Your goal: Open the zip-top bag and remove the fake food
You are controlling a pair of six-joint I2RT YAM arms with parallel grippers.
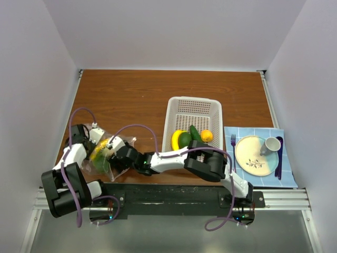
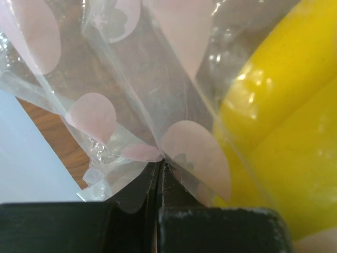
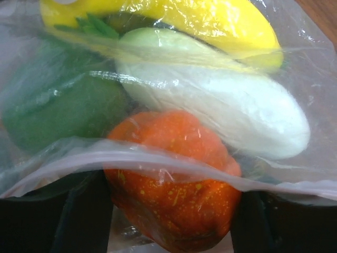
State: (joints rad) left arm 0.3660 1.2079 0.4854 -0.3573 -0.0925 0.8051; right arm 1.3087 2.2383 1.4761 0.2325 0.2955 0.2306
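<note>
The zip-top bag (image 1: 107, 159) lies at the near left of the table, with fake food inside. My left gripper (image 1: 101, 143) is shut on a fold of the bag's clear, pink-spotted plastic (image 2: 158, 105), with a yellow piece (image 2: 284, 137) close on its right. My right gripper (image 3: 171, 221) is at the bag's mouth (image 1: 122, 154), its fingers (image 3: 79, 211) closed on either side of an orange piece (image 3: 174, 179). The zip strip (image 3: 63, 161) runs across in front of it. Behind it lie a white piece (image 3: 221, 110), a green piece (image 3: 58, 110) and a yellow piece (image 3: 210, 21).
A white perforated basket (image 1: 195, 108) at mid table holds a yellow banana (image 1: 176, 140), green pieces (image 1: 189, 136) and an orange (image 1: 207, 135). At the right, a blue cloth (image 1: 284, 176) carries a cream plate (image 1: 251, 158), a cup (image 1: 271, 144) and cutlery.
</note>
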